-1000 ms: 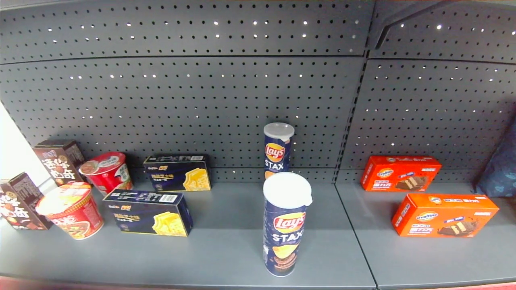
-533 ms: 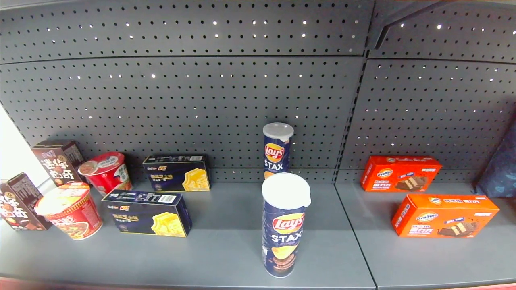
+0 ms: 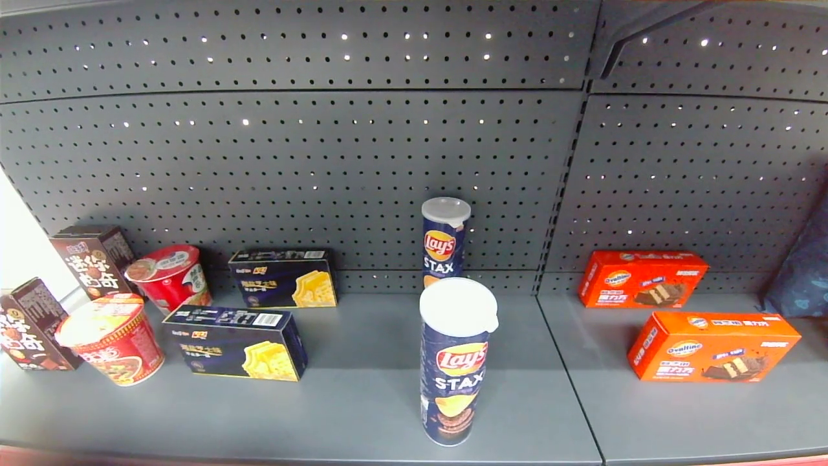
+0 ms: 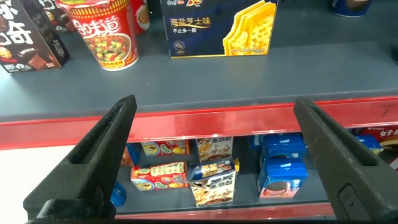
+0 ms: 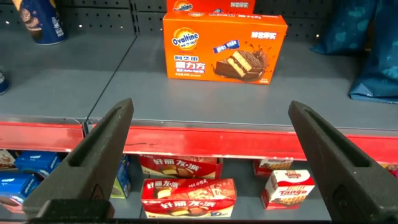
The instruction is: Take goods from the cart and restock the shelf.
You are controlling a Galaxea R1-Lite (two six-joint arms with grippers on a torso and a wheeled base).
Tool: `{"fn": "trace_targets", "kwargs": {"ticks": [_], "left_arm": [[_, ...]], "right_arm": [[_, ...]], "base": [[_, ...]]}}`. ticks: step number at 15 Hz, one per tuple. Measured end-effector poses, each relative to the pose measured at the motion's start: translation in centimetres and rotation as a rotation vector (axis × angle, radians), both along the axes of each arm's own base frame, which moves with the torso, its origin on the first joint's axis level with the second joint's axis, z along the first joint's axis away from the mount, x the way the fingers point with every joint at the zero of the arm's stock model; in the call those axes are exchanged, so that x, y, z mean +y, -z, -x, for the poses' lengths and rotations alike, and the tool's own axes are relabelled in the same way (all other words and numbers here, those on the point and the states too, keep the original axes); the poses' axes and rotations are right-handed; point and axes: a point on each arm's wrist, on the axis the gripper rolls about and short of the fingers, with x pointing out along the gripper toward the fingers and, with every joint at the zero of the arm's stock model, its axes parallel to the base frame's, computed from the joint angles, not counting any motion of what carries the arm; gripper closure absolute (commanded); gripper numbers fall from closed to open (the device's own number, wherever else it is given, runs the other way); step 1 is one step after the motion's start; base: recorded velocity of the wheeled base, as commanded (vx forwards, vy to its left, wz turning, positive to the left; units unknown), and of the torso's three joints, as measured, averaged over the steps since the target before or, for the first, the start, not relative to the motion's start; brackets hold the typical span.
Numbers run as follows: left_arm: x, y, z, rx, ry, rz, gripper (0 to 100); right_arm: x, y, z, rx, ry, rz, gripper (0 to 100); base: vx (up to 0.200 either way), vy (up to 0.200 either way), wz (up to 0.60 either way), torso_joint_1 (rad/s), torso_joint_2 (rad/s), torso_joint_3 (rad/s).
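Observation:
On the grey shelf (image 3: 362, 401) stand two tall dark-blue chip cans, one at the front (image 3: 457, 362) and one at the back (image 3: 444, 241). Two navy cracker boxes (image 3: 236, 342) (image 3: 283, 278), two red noodle cups (image 3: 111, 338) (image 3: 169, 277) and brown boxes (image 3: 26, 323) sit to the left. Two orange cake boxes (image 3: 711, 346) (image 3: 640, 278) lie to the right. My left gripper (image 4: 214, 165) hangs open in front of the shelf's red edge (image 4: 205, 121), below a navy box (image 4: 219, 28). My right gripper (image 5: 214, 162) is open before the orange box (image 5: 222, 46). Both hold nothing.
A perforated grey back panel (image 3: 291, 162) rises behind the goods. A dark-blue bag (image 3: 802, 272) leans at the far right. A lower shelf holds several boxes (image 4: 211, 177) (image 5: 186, 193). Bare shelf lies between the front can and the orange boxes.
The head view has shifted very slightly; the goods on the shelf stand as before.

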Motion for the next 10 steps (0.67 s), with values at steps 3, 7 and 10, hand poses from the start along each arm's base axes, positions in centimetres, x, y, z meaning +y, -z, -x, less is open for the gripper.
{"fn": "trace_targets", "kwargs": {"ticks": [3,7,10], "left_arm": [[0.0,0.0,0.0,0.0,0.0,0.0,0],[0.0,0.0,0.0,0.0,0.0,0.0,0],[0.0,0.0,0.0,0.0,0.0,0.0,0]], "right_arm": [[0.0,0.0,0.0,0.0,0.001,-0.002,0],[0.0,0.0,0.0,0.0,0.002,-0.004,0],[0.0,0.0,0.0,0.001,0.002,-0.001,0]], "base": [[0.0,0.0,0.0,0.0,0.0,0.0],[0.0,0.0,0.0,0.0,0.0,0.0],[0.0,0.0,0.0,0.0,0.0,0.0]]}}
